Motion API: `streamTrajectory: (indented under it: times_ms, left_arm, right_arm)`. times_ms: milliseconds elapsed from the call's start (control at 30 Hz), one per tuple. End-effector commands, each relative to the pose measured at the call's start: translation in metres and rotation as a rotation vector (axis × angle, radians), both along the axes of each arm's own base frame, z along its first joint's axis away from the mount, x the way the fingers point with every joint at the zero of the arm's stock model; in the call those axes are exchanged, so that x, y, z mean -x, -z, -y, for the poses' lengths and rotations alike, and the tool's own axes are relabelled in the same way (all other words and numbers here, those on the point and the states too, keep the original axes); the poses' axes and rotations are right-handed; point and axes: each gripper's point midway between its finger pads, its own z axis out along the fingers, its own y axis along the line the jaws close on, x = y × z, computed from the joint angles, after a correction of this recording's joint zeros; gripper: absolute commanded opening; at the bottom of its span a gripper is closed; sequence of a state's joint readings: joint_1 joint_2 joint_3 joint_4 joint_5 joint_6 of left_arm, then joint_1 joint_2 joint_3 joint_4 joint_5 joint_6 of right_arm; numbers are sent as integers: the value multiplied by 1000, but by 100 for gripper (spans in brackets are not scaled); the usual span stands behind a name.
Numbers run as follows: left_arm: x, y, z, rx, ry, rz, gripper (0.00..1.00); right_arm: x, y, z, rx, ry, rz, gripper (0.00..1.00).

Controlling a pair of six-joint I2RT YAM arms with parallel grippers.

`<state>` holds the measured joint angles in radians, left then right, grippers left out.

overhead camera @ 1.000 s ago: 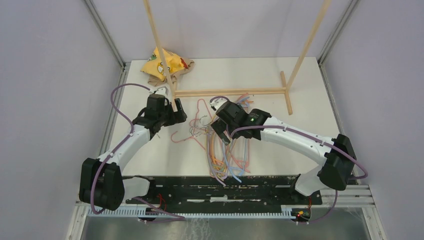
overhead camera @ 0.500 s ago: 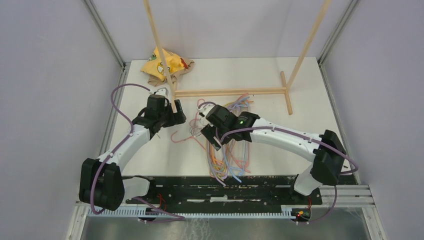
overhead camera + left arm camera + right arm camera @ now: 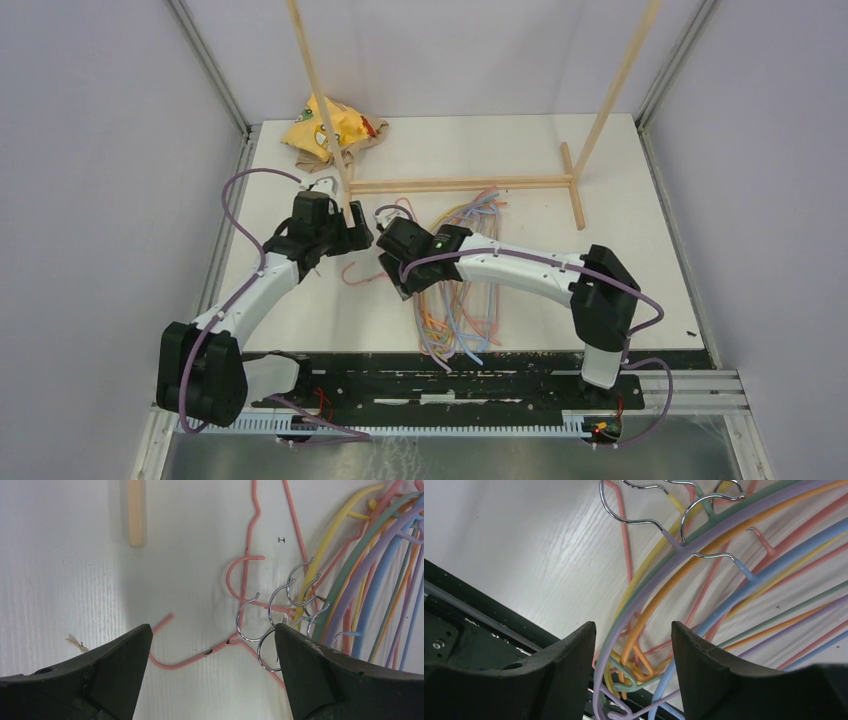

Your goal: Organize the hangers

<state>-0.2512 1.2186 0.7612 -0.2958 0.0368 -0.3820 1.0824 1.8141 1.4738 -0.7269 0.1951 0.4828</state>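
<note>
The hangers point(image 3: 462, 300) lie in a loose heap flat on the white bench point(image 3: 620, 250), just on the arms' side of the wooden rack point(image 3: 460, 184). Their pink, orange, yellow, blue, lavender and green wires overlap. Their metal hooks point(image 3: 272, 615) bunch together at the end of the heap towards the rack's left post. One pink hanger point(image 3: 245, 587) lies a little apart from the heap, further towards that post.

The right claw point(image 3: 403, 283) is low over the hook end of the heap. In its wrist view its fingers point(image 3: 704, 665) are parted, and lavender, orange and green wires run through the gap. No finger can be seen pressing on them, so nothing is grasped.

The left claw point(image 3: 358, 235) hangs beside the foot of the rack's left post. It is released and spread wide above the pink hanger and the hooks, holding nothing.

A crumpled yellow bag point(image 3: 325, 125) sits on the far side of the rack, by the same left post.
</note>
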Motion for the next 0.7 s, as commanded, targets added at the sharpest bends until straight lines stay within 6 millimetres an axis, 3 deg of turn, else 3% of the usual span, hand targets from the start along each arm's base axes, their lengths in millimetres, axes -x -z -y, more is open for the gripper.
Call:
streamTrajectory:
  times_ms: [0,133,267,667]
  left_arm:
    - [-4,-14,7,8,63,83,99]
    - [0,-8,9,18,71,76,99]
    - [5,-6,8,15,73,66,99]
    - [16,1,9,35,77,38,99]
  right_arm:
    - [4,-2,-17,-6,80,-5,64]
    - [9,15,-7,26,150,-21,58]
    - [12,25,-4,18,206,-38,37]
    - [15,48,-2,40,225,-41,34]
